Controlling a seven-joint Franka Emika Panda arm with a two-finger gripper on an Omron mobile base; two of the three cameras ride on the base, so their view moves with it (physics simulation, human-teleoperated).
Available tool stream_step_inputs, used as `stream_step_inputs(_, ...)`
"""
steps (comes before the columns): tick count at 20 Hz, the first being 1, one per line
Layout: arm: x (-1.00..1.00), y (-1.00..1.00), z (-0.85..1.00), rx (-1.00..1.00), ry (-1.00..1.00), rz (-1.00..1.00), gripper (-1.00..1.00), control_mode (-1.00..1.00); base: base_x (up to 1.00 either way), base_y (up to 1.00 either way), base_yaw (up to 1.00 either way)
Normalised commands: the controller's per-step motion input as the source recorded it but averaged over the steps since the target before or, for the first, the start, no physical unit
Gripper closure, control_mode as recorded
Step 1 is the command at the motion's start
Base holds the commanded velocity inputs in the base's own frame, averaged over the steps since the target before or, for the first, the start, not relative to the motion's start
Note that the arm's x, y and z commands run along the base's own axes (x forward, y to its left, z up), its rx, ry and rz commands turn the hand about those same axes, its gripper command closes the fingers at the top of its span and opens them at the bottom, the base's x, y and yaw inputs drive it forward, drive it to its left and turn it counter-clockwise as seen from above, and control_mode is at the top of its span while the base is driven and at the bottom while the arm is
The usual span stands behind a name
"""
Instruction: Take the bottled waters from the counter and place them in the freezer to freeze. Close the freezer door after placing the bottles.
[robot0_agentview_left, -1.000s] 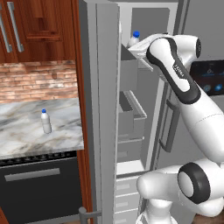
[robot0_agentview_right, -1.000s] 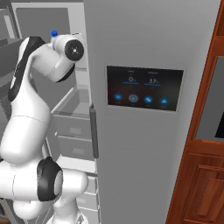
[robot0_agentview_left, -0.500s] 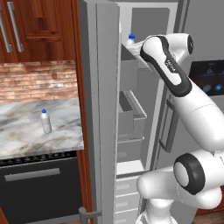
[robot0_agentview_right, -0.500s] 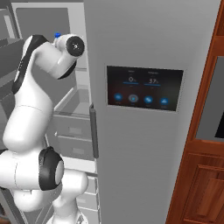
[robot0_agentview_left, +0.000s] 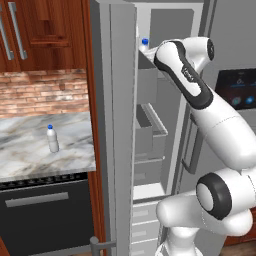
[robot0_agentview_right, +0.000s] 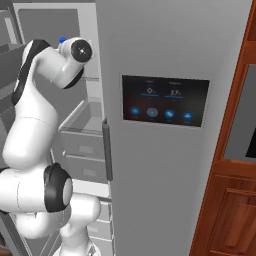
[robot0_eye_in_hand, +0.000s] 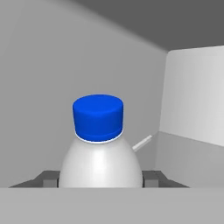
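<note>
My gripper (robot0_eye_in_hand: 100, 179) is shut on one bottled water (robot0_eye_in_hand: 98, 148), a whitish bottle with a blue cap, held upright between the fingertips. It sits high inside the open freezer (robot0_agentview_left: 172, 85), short of the grey back wall. Its blue cap (robot0_agentview_left: 145, 43) shows just past my wrist in the left base view and as a blue spot (robot0_agentview_right: 62, 40) in the right base view. The freezer door (robot0_agentview_left: 117, 125) stands wide open, with grey bins on its inner side. A second bottled water (robot0_agentview_left: 52, 139) stands upright on the marble counter (robot0_agentview_left: 30, 160), left of the door.
A black dishwasher (robot0_agentview_left: 45, 215) sits under the counter, with reddish wood cabinets (robot0_agentview_left: 45, 30) above. The other door, with its dark dispenser panel (robot0_agentview_right: 165, 100), is shut right beside my arm. More wood cabinets (robot0_agentview_right: 235, 175) stand further right.
My arm has carried the held bottle a little to the left and further into the top of the freezer. The bottle on the counter has not moved.
</note>
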Motion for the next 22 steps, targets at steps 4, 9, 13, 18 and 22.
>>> stream_step_inputs(4,0.15,0.14,0.00,-0.05,-0.01,0.00,1.00,-1.00,0.00,0.00,0.00)
stream_step_inputs(9,0.36,0.04,0.00,0.00,0.00,0.00,1.00,-1.00,0.00,0.00,0.00)
stream_step_inputs(13,0.46,0.01,0.00,0.00,0.00,0.00,1.00,-1.00,0.00,0.00,0.00)
stream_step_inputs(18,0.41,0.00,0.00,-0.01,0.00,0.00,1.00,-1.00,0.00,0.00,0.00)
stream_step_inputs(22,0.41,0.06,0.00,-0.04,0.00,0.00,1.00,-1.00,0.00,0.00,0.00)
